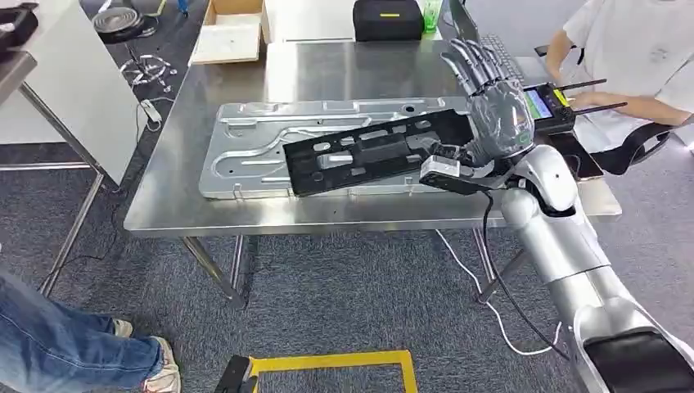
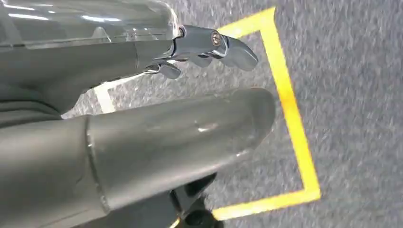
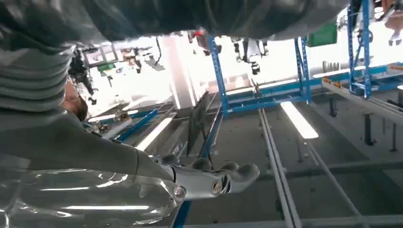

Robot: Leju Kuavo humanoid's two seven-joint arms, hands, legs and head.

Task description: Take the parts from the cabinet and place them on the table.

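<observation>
The steel desk (image 1: 245,209) in front of me carries the silver panel (image 1: 245,147), which lies flat and lengthwise along it; I judge it was put there first so the next part has a broad bed to rest on. On top of that panel sits the black perforated part (image 1: 368,151), tilted slightly across it, its near end reaching over the panel's front edge toward me. I read this as the part set down with its weight on the panel and the desk, so it needs no support from me.

My right hand (image 1: 491,102) is raised at the part's right end, fingers spread and pointing up and away, holding nothing. The part's end lies just below and beside my palm; I cannot tell whether my wrist camera block touches it.

My left hand (image 2: 142,123) hangs at my side over grey carpet with yellow floor tape (image 2: 290,109), fingers loosely extended, empty.

A person in a white shirt (image 1: 630,49) sits at the desk's far right corner.
</observation>
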